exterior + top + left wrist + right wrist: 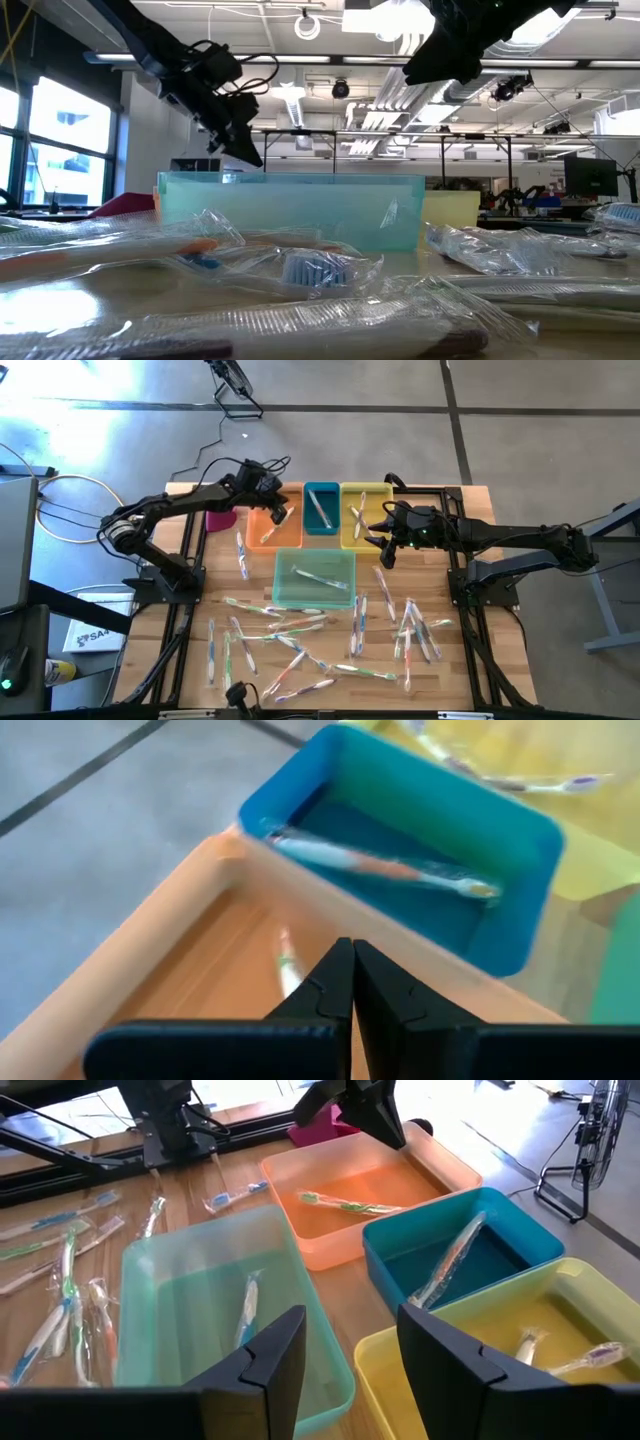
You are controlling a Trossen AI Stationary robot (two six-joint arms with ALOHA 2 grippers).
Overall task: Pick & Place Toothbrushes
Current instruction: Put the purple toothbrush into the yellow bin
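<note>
Closed, holding nothing: left gripper [279, 512], upper left of centre in the high view, hanging over the orange bin [262, 536]. Open and empty: right gripper [384, 544], right of centre, at the yellow bin's [350, 530] near edge.

Toothbrushes [300, 650]: thin, pale, clear-wrapped, tipped with blue, green, pink and orange. Mostly strewn across the lower half of the wooden table [478, 500]. One with a green end on the orange bin's floor, just left of the shut fingertips in the left wrist view. One slanted in the blue bin [321, 528], centre top. A couple in the yellow bin, under the right arm. One in the green bin [282, 592], centre.

Bins touching in a row along the upper edge, the green one just below. Bare wood around the bins and between the strewn toothbrushes.
</note>
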